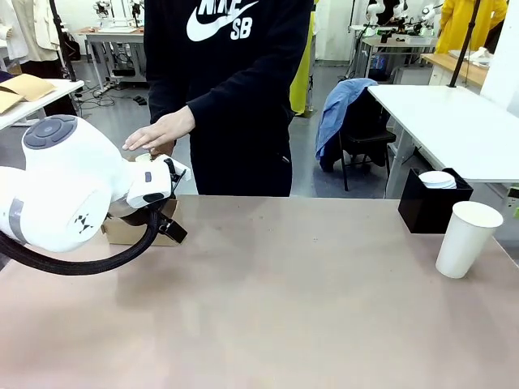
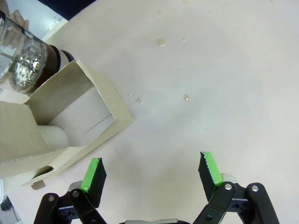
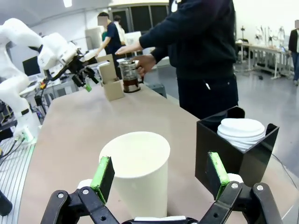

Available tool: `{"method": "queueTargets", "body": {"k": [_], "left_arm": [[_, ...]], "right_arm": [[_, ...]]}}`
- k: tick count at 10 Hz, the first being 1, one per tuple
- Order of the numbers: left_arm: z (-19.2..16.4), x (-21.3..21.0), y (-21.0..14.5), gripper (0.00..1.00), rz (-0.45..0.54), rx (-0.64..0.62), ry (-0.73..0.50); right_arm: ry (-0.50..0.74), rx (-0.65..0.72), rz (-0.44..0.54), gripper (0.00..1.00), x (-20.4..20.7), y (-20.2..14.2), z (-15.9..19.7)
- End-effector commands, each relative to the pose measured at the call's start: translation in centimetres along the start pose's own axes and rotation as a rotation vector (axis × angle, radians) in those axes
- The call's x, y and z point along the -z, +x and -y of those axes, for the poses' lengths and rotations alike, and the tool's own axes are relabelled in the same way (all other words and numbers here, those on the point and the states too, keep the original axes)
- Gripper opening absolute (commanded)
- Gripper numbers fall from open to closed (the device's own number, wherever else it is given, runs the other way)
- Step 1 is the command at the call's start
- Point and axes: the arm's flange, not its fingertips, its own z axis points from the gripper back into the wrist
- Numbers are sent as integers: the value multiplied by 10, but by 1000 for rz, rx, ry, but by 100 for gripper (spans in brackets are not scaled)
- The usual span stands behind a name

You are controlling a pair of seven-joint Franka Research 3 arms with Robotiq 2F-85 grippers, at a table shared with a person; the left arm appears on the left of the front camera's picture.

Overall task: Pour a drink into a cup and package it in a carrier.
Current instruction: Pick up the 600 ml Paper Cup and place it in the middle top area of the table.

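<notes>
The brown cardboard carrier (image 1: 123, 232) stands at the table's far left, and my left gripper (image 1: 168, 224) hovers open right beside it. In the left wrist view the carrier (image 2: 70, 116) lies left of the open left gripper (image 2: 152, 171), with nothing between the fingers. A glass pitcher (image 2: 28, 60) holding the dark drink (image 3: 131, 85) stands behind the carrier (image 3: 111, 83), and a person's hand (image 3: 145, 63) holds it. The white paper cup (image 1: 468, 239) stands upright at the right edge. My right gripper (image 3: 160, 176) is open, its fingers either side of the cup (image 3: 140, 172) and just short of it.
A black square box (image 1: 430, 204) stacked with white lids (image 3: 242, 129) stands just behind the cup. The person stands at the far edge, one hand (image 1: 162, 130) raised above the pitcher. A few small drops (image 2: 186, 97) dot the table near the carrier.
</notes>
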Motion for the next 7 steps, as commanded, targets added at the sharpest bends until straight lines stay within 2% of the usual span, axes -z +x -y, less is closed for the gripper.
{"method": "queueTargets", "body": {"k": [1, 3, 7], "left_arm": [[0, 0, 0, 100, 0, 0, -1], [0, 0, 0, 100, 0, 0, -1], [0, 0, 0, 100, 0, 0, -1]], "right_arm": [[65, -61, 62, 100, -7, -25, 4], [66, -81, 50, 100, -16, -36, 0], [56, -73, 8, 100, 2, -53, -2]]}}
